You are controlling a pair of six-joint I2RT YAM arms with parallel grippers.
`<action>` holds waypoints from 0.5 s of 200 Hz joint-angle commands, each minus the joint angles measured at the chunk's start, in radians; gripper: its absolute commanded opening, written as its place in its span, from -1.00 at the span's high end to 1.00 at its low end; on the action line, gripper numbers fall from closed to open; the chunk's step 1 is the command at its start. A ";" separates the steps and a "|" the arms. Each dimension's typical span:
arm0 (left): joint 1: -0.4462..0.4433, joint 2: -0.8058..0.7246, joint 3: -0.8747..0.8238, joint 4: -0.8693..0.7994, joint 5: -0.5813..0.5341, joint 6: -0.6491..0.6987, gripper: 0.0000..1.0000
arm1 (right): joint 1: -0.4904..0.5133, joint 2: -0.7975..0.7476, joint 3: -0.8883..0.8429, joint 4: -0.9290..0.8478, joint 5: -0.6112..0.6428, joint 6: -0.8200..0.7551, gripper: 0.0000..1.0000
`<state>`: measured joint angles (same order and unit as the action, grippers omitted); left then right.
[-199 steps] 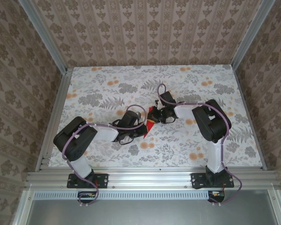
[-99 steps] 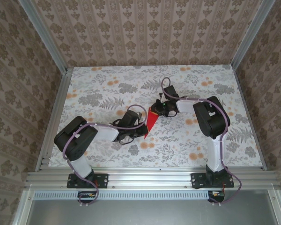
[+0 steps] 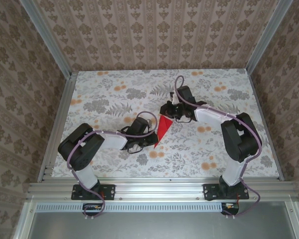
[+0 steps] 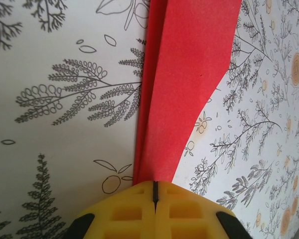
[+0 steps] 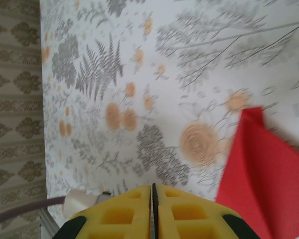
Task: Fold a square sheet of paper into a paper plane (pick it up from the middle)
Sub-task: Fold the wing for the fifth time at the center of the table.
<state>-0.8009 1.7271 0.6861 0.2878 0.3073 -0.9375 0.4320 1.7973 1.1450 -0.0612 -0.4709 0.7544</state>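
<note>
Pinching near end of folded red paper point(image 4: 189, 74), left gripper point(image 4: 154, 191) clenched on it. Right gripper point(image 5: 153, 196) fingers pressed together, empty, beside paper's far end.

A: The white surface printed with grey ferns and orange blossoms point(image 3: 114, 94): what borders it?
B: Silver aluminium rails point(image 3: 159, 185), then beige damask-patterned walls point(image 3: 154, 35) on three sides, evenly lit.

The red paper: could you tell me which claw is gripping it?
The left claw, shut on one end of the red paper. The right claw is shut empty, the paper beside it.
</note>
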 commanded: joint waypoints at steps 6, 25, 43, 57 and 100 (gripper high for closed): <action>-0.021 0.081 -0.059 -0.239 0.001 0.031 1.00 | 0.041 0.049 -0.050 -0.023 0.021 0.020 0.79; -0.021 0.080 -0.064 -0.234 0.004 0.028 1.00 | 0.057 0.098 -0.047 0.007 0.008 0.048 0.83; -0.021 0.080 -0.065 -0.234 0.007 0.028 1.00 | 0.068 0.150 -0.034 0.030 -0.015 0.062 0.86; -0.021 0.080 -0.065 -0.234 0.009 0.029 1.00 | 0.074 0.184 -0.020 0.037 -0.029 0.062 0.86; -0.021 0.075 -0.075 -0.260 0.023 0.037 1.00 | 0.049 0.241 0.015 0.004 0.027 0.021 0.87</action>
<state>-0.8009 1.7271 0.6849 0.2886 0.3141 -0.9371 0.4946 1.9949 1.1278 -0.0448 -0.4812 0.7948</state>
